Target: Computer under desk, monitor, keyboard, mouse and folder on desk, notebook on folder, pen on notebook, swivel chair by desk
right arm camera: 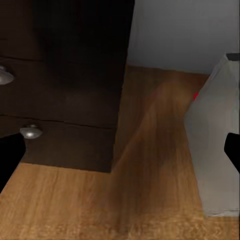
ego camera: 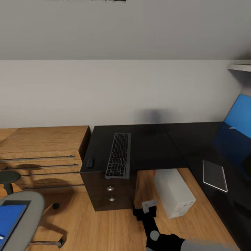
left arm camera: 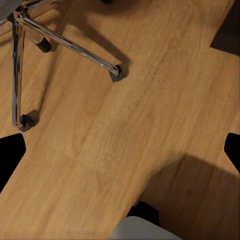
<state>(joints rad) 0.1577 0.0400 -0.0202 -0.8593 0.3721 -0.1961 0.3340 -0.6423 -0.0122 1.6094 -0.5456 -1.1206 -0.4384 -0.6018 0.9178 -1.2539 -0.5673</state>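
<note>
The black desk (ego camera: 153,146) stands in the corner with its blue back panel (ego camera: 240,115) at the right. On it lie the keyboard (ego camera: 118,155), the mouse (ego camera: 90,162) just left of it, and the grey notebook (ego camera: 214,175) on the right wing. The light grey computer (ego camera: 174,192) stands on the floor under the desk. The swivel chair (ego camera: 22,216) at lower left carries the blue folder (ego camera: 9,219). My right gripper (ego camera: 146,208) hangs open, low before the drawers (right arm camera: 31,131) and the computer (right arm camera: 215,135). My left gripper (left arm camera: 120,150) is open above the floor near the chair's chrome base (left arm camera: 65,45). The monitor is out of view.
A light wooden dresser (ego camera: 42,146) adjoins the desk's left end, with the swivel chair's dark armrest in front of it. A pale shelf (ego camera: 240,66) juts from the wall at upper right. Wooden floor (ego camera: 104,226) lies between chair and desk.
</note>
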